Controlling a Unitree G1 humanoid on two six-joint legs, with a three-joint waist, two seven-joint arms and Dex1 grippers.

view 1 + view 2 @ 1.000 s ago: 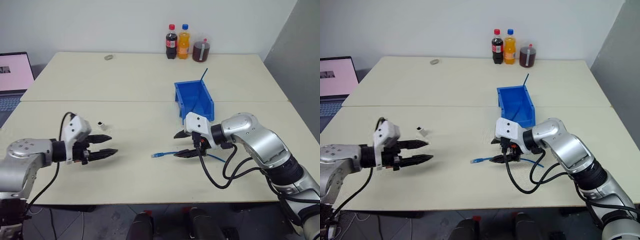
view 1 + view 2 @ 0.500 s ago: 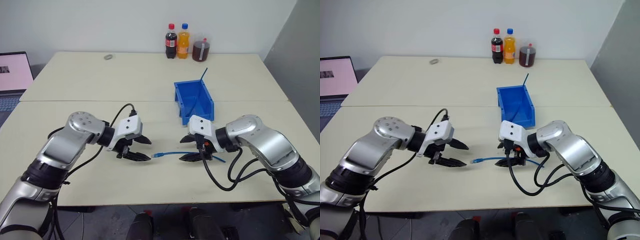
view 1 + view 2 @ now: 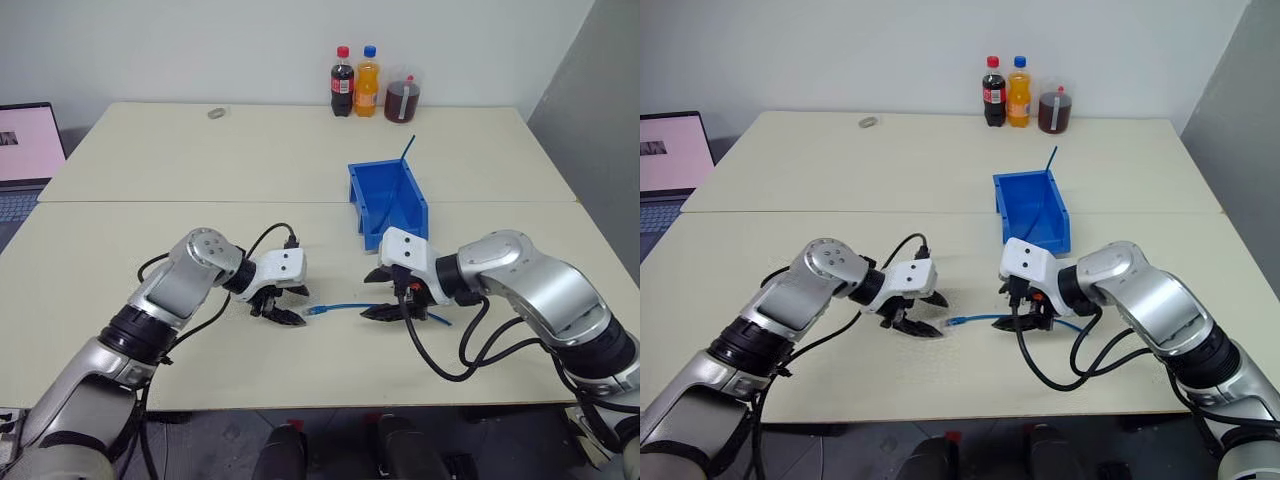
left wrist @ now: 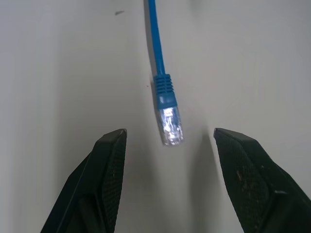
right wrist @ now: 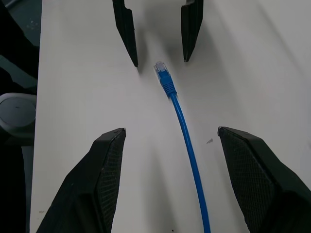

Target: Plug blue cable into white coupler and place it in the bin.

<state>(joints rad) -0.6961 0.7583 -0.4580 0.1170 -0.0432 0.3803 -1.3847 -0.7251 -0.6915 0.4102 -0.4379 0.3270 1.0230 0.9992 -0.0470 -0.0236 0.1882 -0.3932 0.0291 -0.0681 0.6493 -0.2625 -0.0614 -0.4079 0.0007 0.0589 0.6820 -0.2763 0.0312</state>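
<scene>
The blue cable (image 3: 350, 307) lies flat on the counter (image 3: 250, 170), a little below the middle of the head view. Its clear plug (image 4: 170, 125) points toward the left side of the picture. Nothing is pushed onto that plug, so the cable is not joined to the white coupler, and I cannot find the coupler now.

The left gripper (image 3: 291, 305) sits just left of the plug, its jaws spread wide with the plug in the gap between them, touching neither. The right gripper (image 3: 382, 296) is over the middle of the cable, right of centre. Its jaws are spread too, one on each side, and hold nothing.

The bin (image 3: 388, 203) waits above and right of centre, apart from the cable, with a thin blue stick poking up from its back corner.

So almost all the job is left — grab the cable, plug it in, drop it in the bin.
</scene>
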